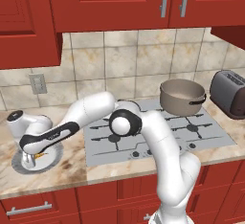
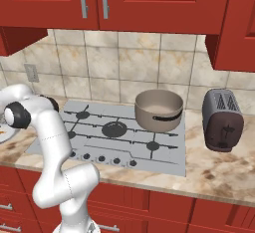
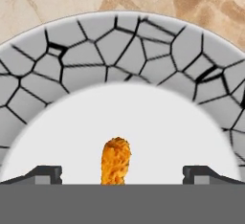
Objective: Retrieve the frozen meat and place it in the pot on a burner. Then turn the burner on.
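The claw (image 3: 122, 173) stood wide open and empty, the frozen meat (image 3: 116, 161) between its tips, ungrasped; potting and burner remained.

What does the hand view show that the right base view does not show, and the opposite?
Hand view alone: a clear close-up of the small orange-yellow strip of frozen meat lying on the white middle of the round grey plate with a cracked-pattern rim, between the open pincer tips.

Right base view alone: the round grey-brown metal pot standing on the grey stovetop, and the dark grey toaster to its right.

Both share: the beige marble counter and the plate, only a sliver of it at the right base view's left edge.
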Controlling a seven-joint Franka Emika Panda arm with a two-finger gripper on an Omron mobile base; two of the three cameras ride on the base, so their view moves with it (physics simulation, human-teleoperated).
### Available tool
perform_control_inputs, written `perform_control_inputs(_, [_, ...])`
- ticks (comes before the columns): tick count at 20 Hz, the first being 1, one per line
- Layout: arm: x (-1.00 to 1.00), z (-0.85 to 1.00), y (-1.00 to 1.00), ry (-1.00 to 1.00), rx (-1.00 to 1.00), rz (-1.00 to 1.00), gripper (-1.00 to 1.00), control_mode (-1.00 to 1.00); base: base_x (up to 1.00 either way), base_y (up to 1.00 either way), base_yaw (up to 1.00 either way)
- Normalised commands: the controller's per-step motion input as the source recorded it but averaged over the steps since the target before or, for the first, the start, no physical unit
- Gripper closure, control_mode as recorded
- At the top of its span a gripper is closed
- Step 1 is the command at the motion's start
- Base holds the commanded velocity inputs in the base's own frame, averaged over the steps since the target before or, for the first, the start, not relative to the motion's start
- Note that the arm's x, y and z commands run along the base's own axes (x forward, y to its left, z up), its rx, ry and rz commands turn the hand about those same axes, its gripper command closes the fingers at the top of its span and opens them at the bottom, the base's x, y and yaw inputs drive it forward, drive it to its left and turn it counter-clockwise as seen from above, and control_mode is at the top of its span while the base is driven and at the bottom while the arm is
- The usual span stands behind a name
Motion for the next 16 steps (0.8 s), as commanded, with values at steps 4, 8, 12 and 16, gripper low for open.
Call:
perform_control_inputs(4, [0.15, -0.18, 0.00, 0.01, 0.00, 0.00, -1.00, -1.00, 0.00, 0.00, 0.00])
perform_control_inputs(8, [0.00, -0.31, 0.00, 0.05, 0.02, 0.00, -1.00, -1.00, 0.00, 0.00, 0.00])
perform_control_inputs(12, [0.00, -0.16, 0.00, 0.00, 0.04, 0.00, -1.00, -1.00, 0.00, 0.00, 0.00])
perform_control_inputs(16, [0.00, -0.20, 0.00, 0.00, 0.04, 0.00, 1.00, -1.00, 0.00, 0.00, 0.00])
